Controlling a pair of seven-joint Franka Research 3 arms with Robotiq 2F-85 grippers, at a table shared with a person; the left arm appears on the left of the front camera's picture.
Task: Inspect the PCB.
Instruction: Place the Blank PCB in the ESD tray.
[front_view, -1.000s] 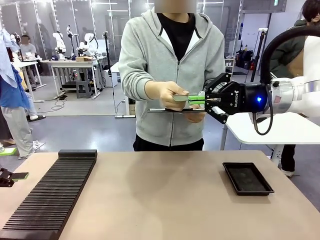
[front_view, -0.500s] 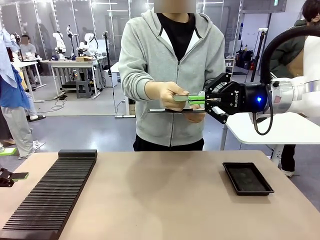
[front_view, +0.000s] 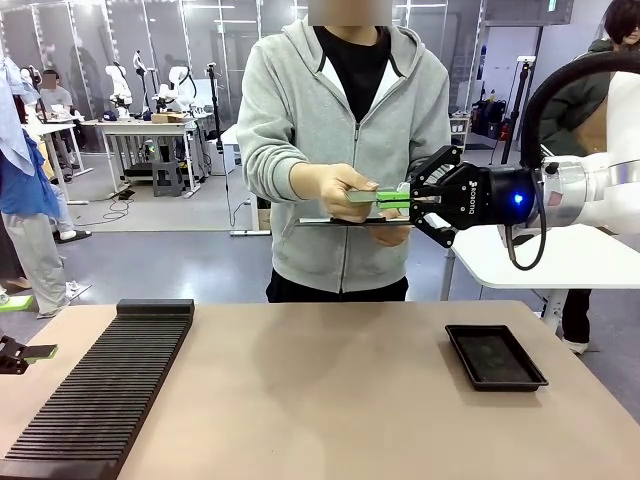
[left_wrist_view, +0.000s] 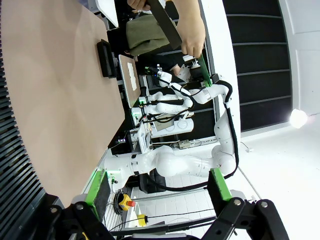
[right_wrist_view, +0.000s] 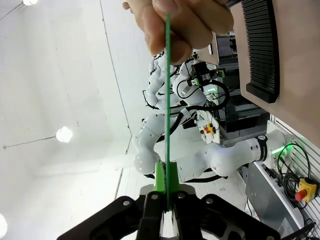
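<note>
The PCB is a thin green board held flat at chest height above the far edge of the table. My right gripper is shut on its near end, green pads pinching it. A person's hand grips the other end. In the right wrist view the PCB shows edge-on as a thin green line running from my right gripper up into the person's fingers. My left gripper hangs above the table at the left edge of the front view; its left wrist view shows the left gripper open with nothing between the pads.
The person's other hand holds a thin board just under the PCB. A long black ridged rack lies on the left of the tan table. A shallow black tray sits at the right.
</note>
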